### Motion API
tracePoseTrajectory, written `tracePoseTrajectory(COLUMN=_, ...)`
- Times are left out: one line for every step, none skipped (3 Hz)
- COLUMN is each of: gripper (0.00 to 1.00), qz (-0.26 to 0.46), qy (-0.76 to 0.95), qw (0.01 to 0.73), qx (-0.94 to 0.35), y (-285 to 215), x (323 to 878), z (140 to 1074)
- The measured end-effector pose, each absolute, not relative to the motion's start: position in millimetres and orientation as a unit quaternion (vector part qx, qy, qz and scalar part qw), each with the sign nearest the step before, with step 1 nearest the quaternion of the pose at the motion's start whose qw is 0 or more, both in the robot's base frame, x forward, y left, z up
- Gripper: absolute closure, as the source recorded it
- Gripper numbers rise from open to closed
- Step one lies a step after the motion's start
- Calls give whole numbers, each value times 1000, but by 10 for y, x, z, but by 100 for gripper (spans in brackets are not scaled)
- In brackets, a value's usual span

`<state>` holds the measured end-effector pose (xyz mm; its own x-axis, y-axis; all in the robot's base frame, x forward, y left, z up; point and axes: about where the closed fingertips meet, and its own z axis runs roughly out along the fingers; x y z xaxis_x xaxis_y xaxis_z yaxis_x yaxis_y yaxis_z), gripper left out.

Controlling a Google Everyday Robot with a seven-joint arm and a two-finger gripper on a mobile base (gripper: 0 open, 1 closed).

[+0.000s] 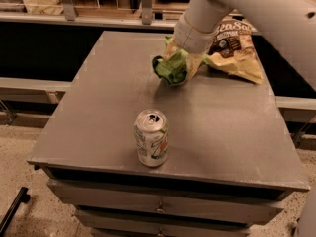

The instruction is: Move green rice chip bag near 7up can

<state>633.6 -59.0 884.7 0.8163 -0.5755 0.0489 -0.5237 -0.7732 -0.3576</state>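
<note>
green rice chip bag (172, 68) | jaws at it, behind wrist (197, 28) (grip unclear) | 7up can (151, 139) apart

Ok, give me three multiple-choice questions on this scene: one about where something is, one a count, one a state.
1. Where does the 7up can stand on the grey table?
A) near the front edge
B) at the far edge
C) at the back left corner

2. How many snack bags are on the table?
A) one
B) two
C) four

3. How is the can positioned?
A) lying on its side
B) crushed flat
C) upright

Answers:
1 A: the can is close to the near edge, apart from both bags.
2 B: the green rice chip bag and the tan chip bag are both at the far side.
3 C: the can's silver top faces up.

The gripper is down at the green rice chip bag.
</note>
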Motion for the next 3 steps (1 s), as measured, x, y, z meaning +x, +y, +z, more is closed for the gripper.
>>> tracePoseTrajectory(gripper=100, qz=-96, qy=288, qw=185, qx=-935, y=-750, x=6180, z=9246)
tracePoseTrajectory(gripper=100, qz=-121, qy=274, qw=211, qx=-931, y=-862, x=5856, z=9513)
tracePoseTrajectory(gripper=100, qz=-121, qy=273, qw=211, qx=-931, y=-848, x=5866, z=9519)
